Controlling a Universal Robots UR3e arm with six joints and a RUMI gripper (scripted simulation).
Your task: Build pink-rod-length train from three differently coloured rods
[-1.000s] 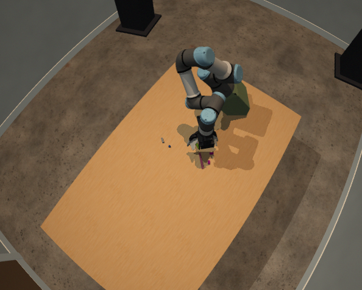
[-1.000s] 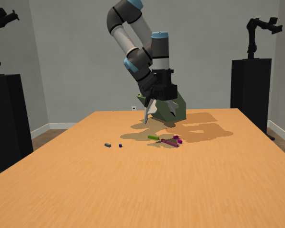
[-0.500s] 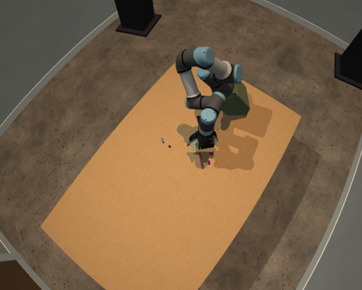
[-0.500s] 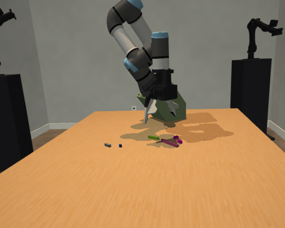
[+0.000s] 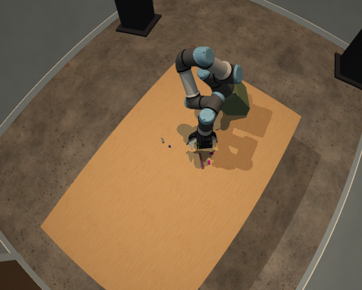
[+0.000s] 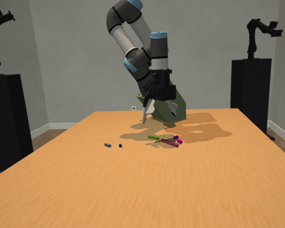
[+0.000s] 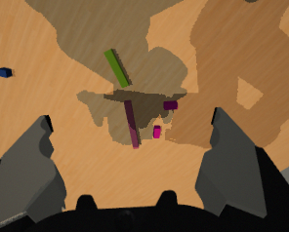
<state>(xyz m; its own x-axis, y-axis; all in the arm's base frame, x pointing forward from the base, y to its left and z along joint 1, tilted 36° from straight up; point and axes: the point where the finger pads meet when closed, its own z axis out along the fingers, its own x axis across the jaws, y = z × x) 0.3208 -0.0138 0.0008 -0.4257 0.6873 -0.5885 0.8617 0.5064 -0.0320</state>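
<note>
My gripper (image 5: 203,147) (image 6: 160,119) (image 7: 133,112) is open and empty, high above the rods. The pink rod (image 5: 201,161) (image 6: 169,142) (image 7: 131,122) lies flat below it. The lime rod (image 5: 197,145) (image 6: 153,137) (image 7: 116,68) lies beyond the pink rod's far end, at an angle and apart; the gripper partly hides it in the top view. One magenta rod (image 5: 209,162) (image 6: 180,141) (image 7: 156,132) lies beside the pink rod. Another magenta rod (image 5: 211,153) (image 6: 176,137) (image 7: 170,105) lies in shadow. The blue rod (image 5: 169,146) (image 6: 120,145) (image 7: 5,72) and grey rod (image 5: 163,140) (image 6: 107,145) lie apart at the left.
The green arm base (image 5: 236,105) (image 6: 171,110) stands behind the rods on the wooden table (image 5: 137,207) (image 6: 134,187). The arm's shadows fall across the lime, pink and darker-looking magenta rods. Black pedestals (image 5: 135,13) (image 6: 249,91) stand beyond the table.
</note>
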